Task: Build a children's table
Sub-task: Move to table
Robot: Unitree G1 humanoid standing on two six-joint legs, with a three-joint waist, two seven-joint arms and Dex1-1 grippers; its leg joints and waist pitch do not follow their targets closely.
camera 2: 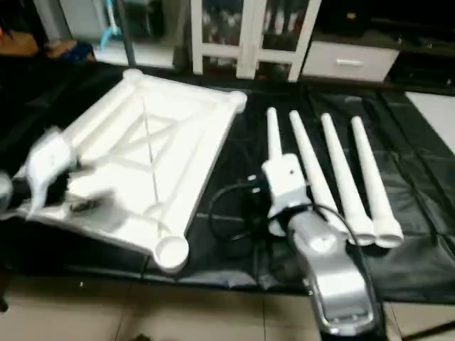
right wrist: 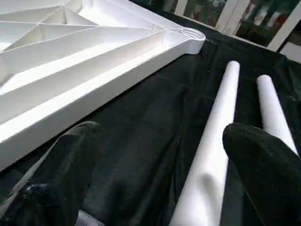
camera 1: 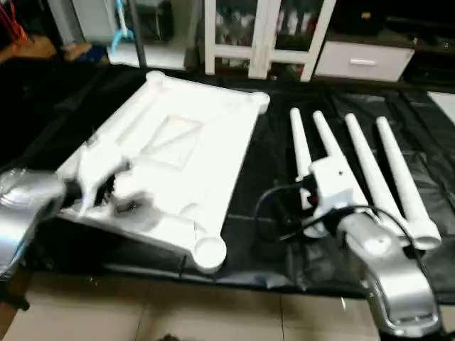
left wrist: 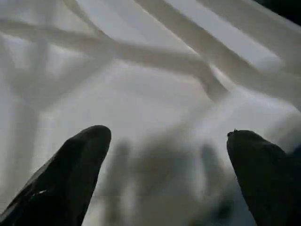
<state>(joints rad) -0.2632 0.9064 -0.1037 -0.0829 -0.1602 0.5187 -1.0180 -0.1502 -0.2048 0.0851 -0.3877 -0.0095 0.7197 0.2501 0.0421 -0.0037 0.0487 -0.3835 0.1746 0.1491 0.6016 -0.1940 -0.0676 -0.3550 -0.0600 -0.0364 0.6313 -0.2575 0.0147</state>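
Left eye view: white table top (camera 1: 186, 160) lies underside up on a black sheet (camera 1: 263, 177), X-ribs facing up, round sockets at its corners; the nearest socket (camera 1: 209, 252) sits close to the sheet's front edge. To its right, four white legs (camera 1: 355, 170) lie side by side on the sheet, apart from the top, wide ends toward the robot. Left gripper (camera 1: 99, 177) is blurred, over the top's near left part. Right arm's white wrist housing (camera 1: 334, 186) sits over the near ends of the two leftmost legs, black cable looping beside it. White cabinet (camera 1: 263, 35) stands behind the sheet; tiled floor (camera 1: 178, 312) in front.

Right eye view: same layout. Top (camera 2: 153, 153) left, legs (camera 2: 334, 177) right, dark sheet showing between them. Blurred left wrist sits over the top's near left corner.

Left wrist view: two black fingers (left wrist: 70, 169) stand wide apart, nothing between them. Behind them the ribbed white underside (left wrist: 155, 80), ribs crossing diagonally. Whether the fingertips touch the plastic, cannot tell.

Right wrist view: right gripper (right wrist: 160, 155), black fingers (right wrist: 263, 165) spread wide and empty. One finger is over bare black sheet beside the top's edge (right wrist: 89, 80); the other overlaps a leg (right wrist: 214, 155). A second leg (right wrist: 275, 110) lies just beyond it. The gap between the fingers frames sheet and part of the first leg; no grip on it. A corner socket (right wrist: 190, 35) of the top shows farther off.
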